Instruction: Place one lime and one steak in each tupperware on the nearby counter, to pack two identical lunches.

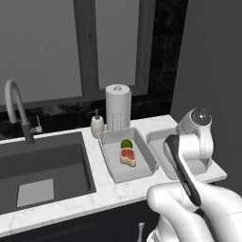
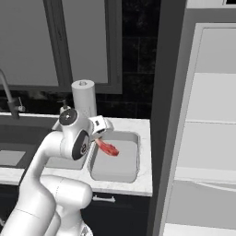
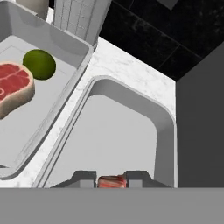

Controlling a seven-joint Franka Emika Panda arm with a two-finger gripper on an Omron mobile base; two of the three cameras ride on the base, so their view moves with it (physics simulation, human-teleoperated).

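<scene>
Nearby, paper towel roll [image 1: 117,107] and soap bottle [image 1: 97,125] flank tupperware [image 1: 142,163].

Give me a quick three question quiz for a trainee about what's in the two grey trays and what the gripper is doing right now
1. True or false: the left shallow light-grey tupperware already holds a dark-green lime and a thick red-topped steak.
2. What is clamped in the two-finger gripper? A) a lime B) a flat pink-red steak C) nothing
3. Fill in: the gripper hangs over the right tupperware, which lies between the left tupperware and the ____ end of the white marbled counter.

Key: 1 true; 2 B; 3 right.
</scene>
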